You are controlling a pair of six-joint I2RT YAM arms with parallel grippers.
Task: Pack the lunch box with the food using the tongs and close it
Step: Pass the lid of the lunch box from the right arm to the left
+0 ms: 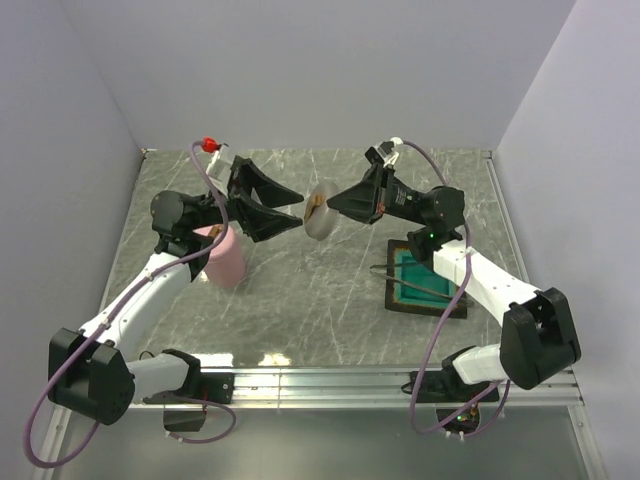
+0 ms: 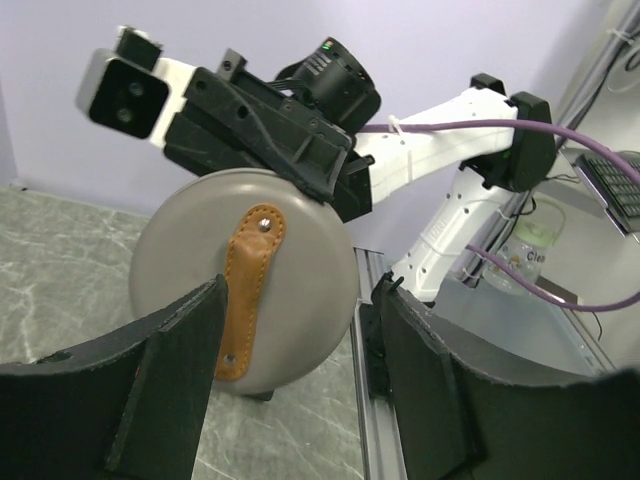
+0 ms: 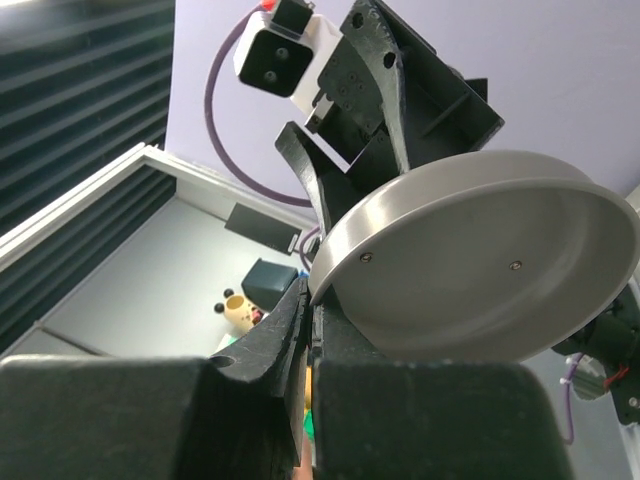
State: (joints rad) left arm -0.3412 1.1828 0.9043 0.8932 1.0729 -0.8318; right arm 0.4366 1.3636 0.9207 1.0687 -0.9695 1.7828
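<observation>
My right gripper (image 1: pixel 334 205) is raised over the table's middle and shut on the rim of a round grey lid (image 1: pixel 320 213) with a tan leather strap (image 2: pixel 248 290). The lid stands on edge in the air. In the right wrist view the jaws (image 3: pixel 312 300) pinch its rim and its hollow underside (image 3: pixel 480 260) faces the camera. My left gripper (image 1: pixel 296 212) is open, its fingers level with the lid's strap side and apart from it (image 2: pixel 302 292). The pink lunch box (image 1: pixel 227 258) stands below my left arm. The thin tongs (image 1: pixel 392 270) lie across the tray. The food is out of view.
A green tray with a dark frame (image 1: pixel 436 302) lies at the right, under my right arm. Pale lavender walls close in the table at the back and on both sides. A metal rail (image 1: pixel 330 378) runs along the near edge.
</observation>
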